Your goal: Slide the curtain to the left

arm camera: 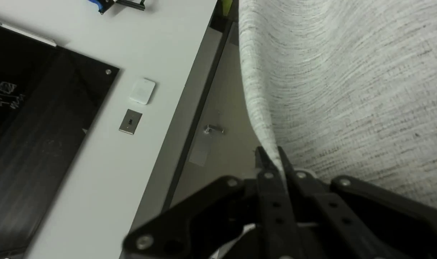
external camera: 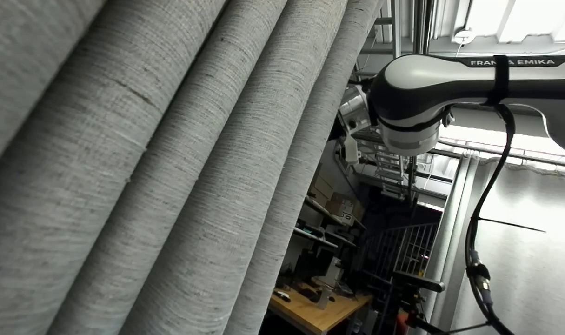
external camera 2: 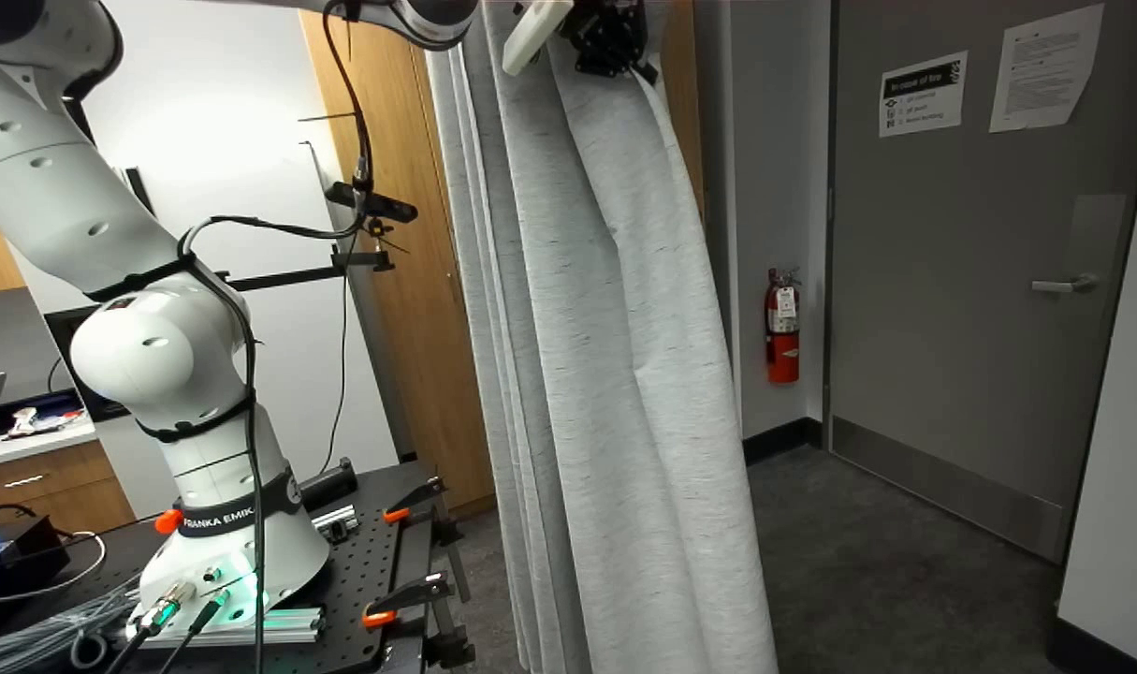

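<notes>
A black tool (arm camera: 273,161) was clamped on the edge of a light-grey curtain (arm camera: 351,93).
In an exterior view, the curtain hung in long folds beneath the tool, appearing between the white arm (external camera 2: 86,211) and a grey door (external camera 2: 952,356), with a red fire extinguisher (external camera 2: 782,328) near the door.

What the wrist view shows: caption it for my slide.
The gripper pinches the edge of the curtain, a door and light switch beyond.
</notes>
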